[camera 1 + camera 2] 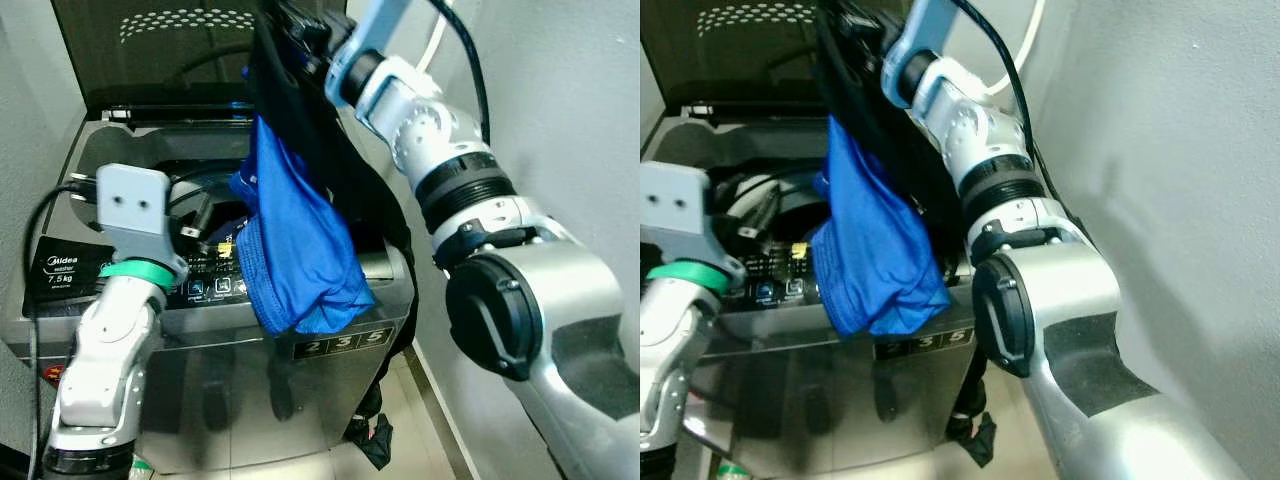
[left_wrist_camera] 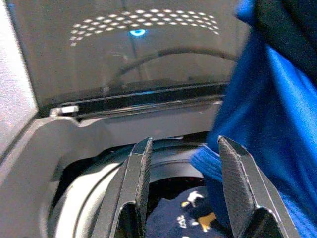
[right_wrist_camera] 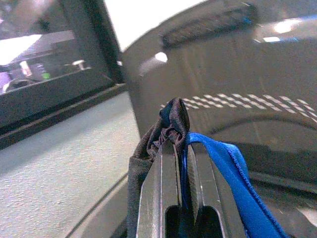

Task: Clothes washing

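My right gripper point(image 3: 181, 146) is raised above the open top-load washing machine point(image 1: 110, 150). It is shut on a bunch of blue cloth point(image 1: 295, 250) and black cloth point(image 1: 335, 150). Both garments hang down over the machine's front right corner, and the black one reaches toward the floor. My left gripper point(image 2: 185, 144) is open at the front edge of the drum opening, just left of the blue cloth, with nothing between its fingers. Dark patterned clothing point(image 2: 193, 213) lies inside the drum.
The washer lid point(image 1: 150, 50) stands upright at the back. The control panel point(image 1: 215, 285) runs along the front edge. A grey wall point(image 1: 560, 100) is close on the right, with a narrow strip of tiled floor point(image 1: 420, 420) beside the machine.
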You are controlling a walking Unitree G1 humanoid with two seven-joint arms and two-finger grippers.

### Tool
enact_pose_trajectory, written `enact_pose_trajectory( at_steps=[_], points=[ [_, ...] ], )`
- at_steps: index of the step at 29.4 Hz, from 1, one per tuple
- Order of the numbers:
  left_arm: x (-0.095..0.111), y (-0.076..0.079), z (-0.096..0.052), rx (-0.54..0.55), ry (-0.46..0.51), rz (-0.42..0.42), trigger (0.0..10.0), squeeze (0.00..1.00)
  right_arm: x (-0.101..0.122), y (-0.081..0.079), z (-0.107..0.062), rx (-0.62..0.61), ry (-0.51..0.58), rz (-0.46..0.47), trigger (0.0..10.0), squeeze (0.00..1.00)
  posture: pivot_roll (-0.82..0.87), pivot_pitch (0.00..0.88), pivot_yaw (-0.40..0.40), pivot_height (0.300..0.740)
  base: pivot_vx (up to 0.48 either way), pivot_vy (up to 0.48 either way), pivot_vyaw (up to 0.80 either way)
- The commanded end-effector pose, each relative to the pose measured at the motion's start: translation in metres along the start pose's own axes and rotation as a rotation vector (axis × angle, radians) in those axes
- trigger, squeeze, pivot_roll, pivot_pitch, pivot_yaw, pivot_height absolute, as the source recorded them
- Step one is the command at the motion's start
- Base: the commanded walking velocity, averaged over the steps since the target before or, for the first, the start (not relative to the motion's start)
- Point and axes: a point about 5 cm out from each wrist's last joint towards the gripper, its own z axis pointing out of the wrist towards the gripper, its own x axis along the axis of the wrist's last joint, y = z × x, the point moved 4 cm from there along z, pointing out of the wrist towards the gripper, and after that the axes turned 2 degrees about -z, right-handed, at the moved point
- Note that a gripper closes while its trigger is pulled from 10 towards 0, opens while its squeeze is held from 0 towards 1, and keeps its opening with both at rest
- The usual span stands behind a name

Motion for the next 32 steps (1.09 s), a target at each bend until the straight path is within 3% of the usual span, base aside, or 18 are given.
enact_pose_trajectory(
  at_steps=[1,7,12,13,14,15,16,18,19,20,21,22,23,24,25,27,30,32],
  points=[
    [0.001,0.0,0.001,-0.009,0.009,-0.007,10.0,1.0,0.014,-0.002,0.001,0.008,0.045,-0.016,10.0,0.0,0.14,0.0,0.022,0.74,0.0,0.0,0.0],
    [0.005,0.01,0.003,-0.058,0.03,-0.02,10.0,1.0,0.019,0.004,-0.002,-0.012,0.059,-0.021,10.0,0.0,0.14,0.0,0.031,0.74,0.0,0.0,0.0],
    [-0.004,0.005,0.0,-0.002,-0.013,0.039,10.0,1.0,0.015,-0.003,0.002,0.004,0.038,-0.042,10.0,0.0,0.14,0.0,0.007,0.74,0.0,0.0,0.0],
    [-0.006,0.003,0.0,0.013,-0.018,0.045,10.0,0.64,0.014,-0.012,0.007,0.025,0.023,-0.061,10.0,0.0,0.13,0.0,-0.009,0.74,0.0,0.0,0.0],
    [-0.007,0.002,0.0,0.022,-0.017,0.056,10.0,0.0,0.014,-0.026,0.014,0.053,0.005,-0.094,10.0,0.0,0.13,0.0,-0.03,0.74,0.0,0.0,0.0],
    [-0.007,0.002,0.0,0.022,-0.017,0.056,10.0,0.0,0.014,-0.026,0.014,0.053,0.005,-0.094,10.0,0.0,0.13,0.0,-0.03,0.74,0.0,0.0,0.0],
    [-0.007,0.001,0.0,0.029,-0.014,0.072,10.0,0.0,0.015,-0.052,0.026,0.112,-0.016,-0.155,10.0,0.0,0.13,0.0,-0.038,0.74,0.0,0.0,0.0],
    [-0.008,0.002,0.001,0.039,-0.006,0.088,10.0,0.0,0.06,-0.112,0.042,0.254,0.121,-0.108,10.0,0.0,0.14,0.0,-0.062,0.74,0.0,0.0,0.0],
    [-0.008,0.002,0.001,0.039,-0.006,0.088,10.0,0.0,0.06,-0.112,0.042,0.254,0.121,-0.108,10.0,0.0,0.14,0.0,-0.062,0.74,0.0,0.0,0.0],
    [-0.007,0.003,0.001,0.041,-0.002,0.094,10.0,0.0,0.116,-0.135,0.037,0.34,0.319,0.069,10.0,0.0,0.15,0.0,-0.074,0.74,0.0,0.0,0.0],
    [-0.007,0.004,0.0,0.041,0.0,0.097,10.0,0.0,0.153,-0.146,0.028,0.4,0.456,0.204,10.0,0.0,0.15,0.0,-0.074,0.74,0.0,0.0,0.0],
    [-0.006,0.004,-0.001,0.049,0.002,0.101,10.0,0.0,0.209,-0.142,0.007,0.452,0.647,0.412,10.0,0.0,0.17,0.0,-0.105,0.74,0.0,0.0,0.0],
    [-0.005,0.003,-0.003,0.057,0.002,0.105,10.0,0.0,0.247,-0.136,-0.013,0.497,0.786,0.569,10.0,0.0,0.17,0.0,-0.105,0.74,0.0,0.0,0.0],
    [-0.005,0.002,-0.004,0.063,0.003,0.107,10.0,0.0,0.266,-0.131,-0.026,0.52,0.854,0.65,10.0,0.0,0.17,0.0,-0.105,0.74,0.0,0.0,0.0],
    [-0.005,0.002,-0.004,0.063,0.003,0.107,10.0,0.0,0.266,-0.131,-0.026,0.52,0.854,0.65,10.0,0.0,0.17,0.0,-0.105,0.74,0.0,0.0,0.0],
    [-0.005,-0.006,-0.009,0.091,-0.004,0.122,10.0,0.0,0.311,-0.107,-0.064,0.581,1.026,0.847,10.0,0.0,0.19,0.0,-0.129,0.74,0.0,0.0,0.0],
    [-0.005,-0.009,-0.011,0.104,-0.002,0.129,10.0,0.0,0.319,-0.095,-0.074,0.563,1.058,0.834,10.0,0.0,0.19,0.0,-0.12,0.74,0.0,0.0,0.0],
    [-0.004,-0.008,-0.009,0.1,0.0,0.129,10.0,0.0,0.307,-0.09,-0.065,0.499,1.014,0.781,10.0,0.0,0.19,0.0,-0.12,0.74,0.0,0.0,0.0]
  ],
)
